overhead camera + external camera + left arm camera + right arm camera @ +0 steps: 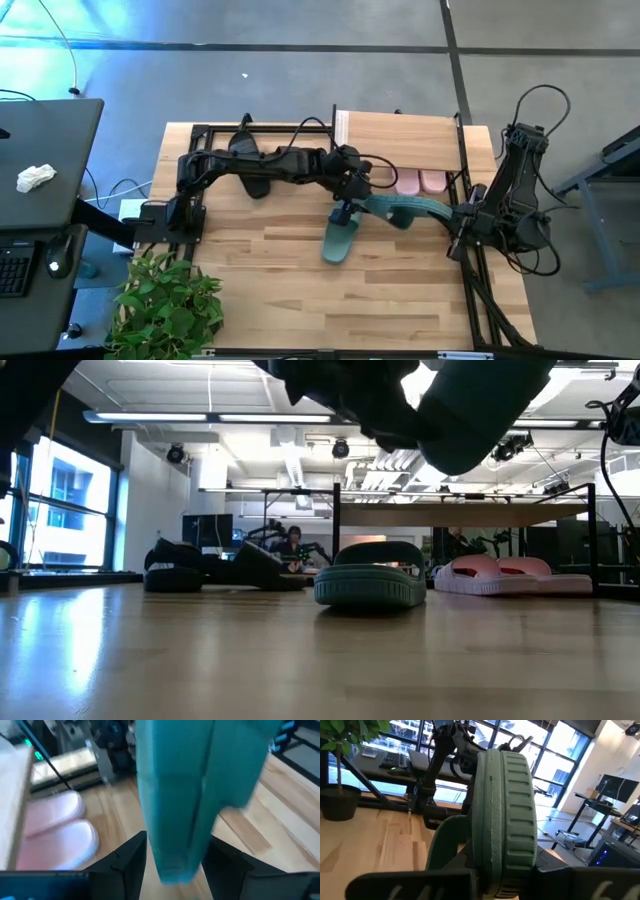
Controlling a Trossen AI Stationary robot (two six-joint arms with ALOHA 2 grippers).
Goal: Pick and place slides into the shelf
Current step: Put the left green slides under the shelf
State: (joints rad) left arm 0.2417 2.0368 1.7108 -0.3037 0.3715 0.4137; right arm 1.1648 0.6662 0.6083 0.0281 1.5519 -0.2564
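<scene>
Teal slide (pixel 175 795) between both hands, heel cut off

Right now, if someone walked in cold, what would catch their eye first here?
The teal slide hangs in the air between both arms, at the shelf's front edge: the right gripper has its jaws shut on it, and the left gripper's jaws are still part open around it. Its partner lies on the table below, and the pink pair sits under the shelf.

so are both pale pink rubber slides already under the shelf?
Yes: in the low view the pale pink rubber slides sit side by side on the table beneath the light wooden shelf top.
</scene>
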